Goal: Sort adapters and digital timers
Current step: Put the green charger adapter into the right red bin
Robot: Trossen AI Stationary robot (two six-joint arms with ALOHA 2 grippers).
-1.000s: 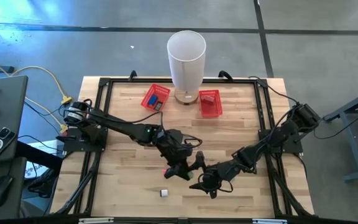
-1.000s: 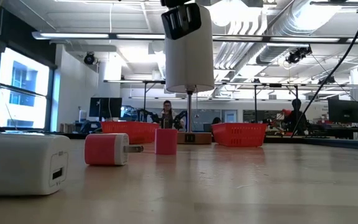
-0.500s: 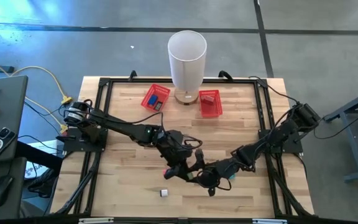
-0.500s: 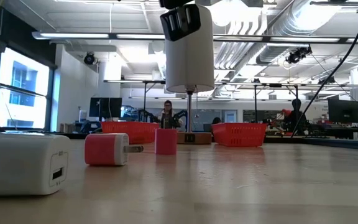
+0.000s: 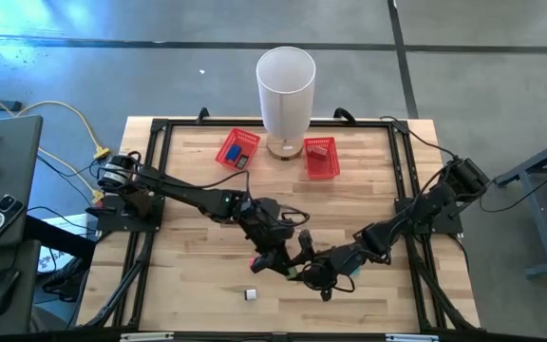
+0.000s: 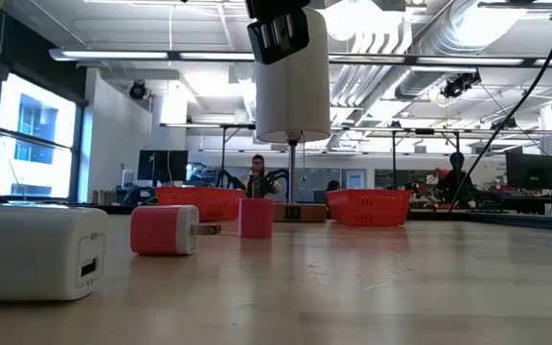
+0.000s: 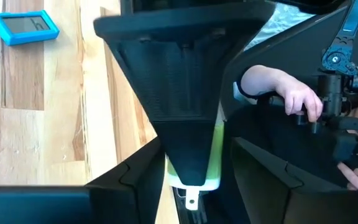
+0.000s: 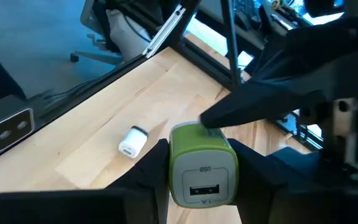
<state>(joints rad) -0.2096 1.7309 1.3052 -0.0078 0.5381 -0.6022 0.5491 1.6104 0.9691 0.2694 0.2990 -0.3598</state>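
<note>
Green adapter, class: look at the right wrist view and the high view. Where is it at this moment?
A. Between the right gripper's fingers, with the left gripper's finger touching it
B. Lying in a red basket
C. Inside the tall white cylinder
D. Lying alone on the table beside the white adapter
A. In the right wrist view the green adapter sits between the right gripper's two fingers, while a dark finger of the left gripper reaches onto its top edge.
</note>
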